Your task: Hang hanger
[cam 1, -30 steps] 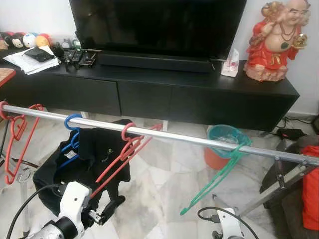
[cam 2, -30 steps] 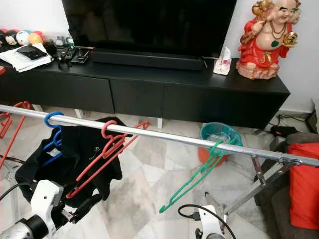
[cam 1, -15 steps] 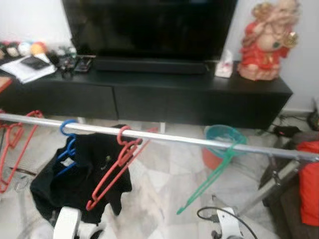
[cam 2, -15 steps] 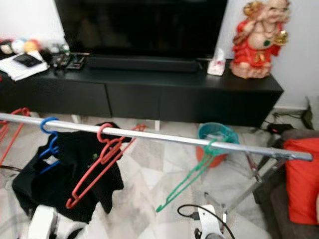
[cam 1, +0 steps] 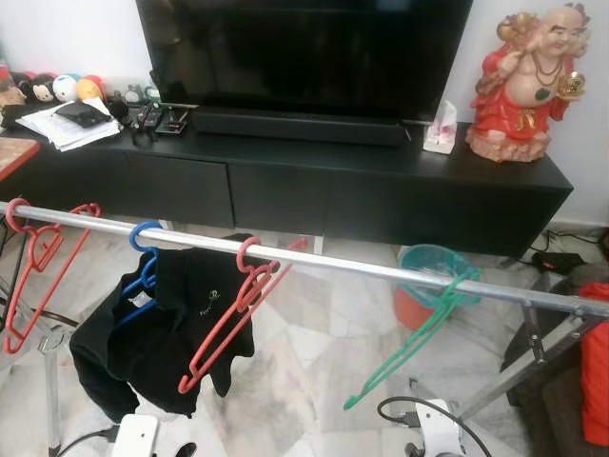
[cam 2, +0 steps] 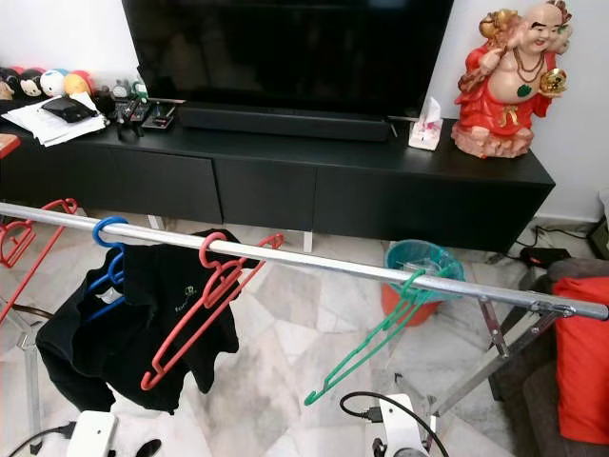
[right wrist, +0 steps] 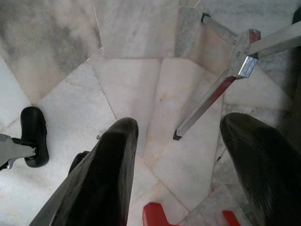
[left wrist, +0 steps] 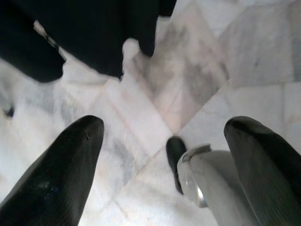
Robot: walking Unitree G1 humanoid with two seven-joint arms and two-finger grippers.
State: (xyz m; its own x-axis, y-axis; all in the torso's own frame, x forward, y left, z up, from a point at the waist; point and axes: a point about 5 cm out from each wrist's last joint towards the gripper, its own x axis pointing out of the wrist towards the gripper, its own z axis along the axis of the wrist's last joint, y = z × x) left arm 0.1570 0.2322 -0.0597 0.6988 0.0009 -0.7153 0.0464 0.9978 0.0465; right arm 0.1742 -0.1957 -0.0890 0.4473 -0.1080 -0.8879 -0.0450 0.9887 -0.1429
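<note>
Ahead: a silver clothes rail runs across the room in front of a black TV surface that carries a television, a red laughing-Buddha figure, a tissue pack and papers.
Hangers: four hang on the rail, a red hanger at the far left, a blue hanger carrying a black shirt, a second red hanger tilted against the shirt, and a green hanger well apart to the right.
Behind the rail: a teal bin stands on the marble floor.
Right edge: a red cushion.
Left tool: low, pointed at the floor below the shirt hem, fingers spread wide, holding nothing.
Right tool: low over the floor near the rail's folding leg, fingers parted, empty.
</note>
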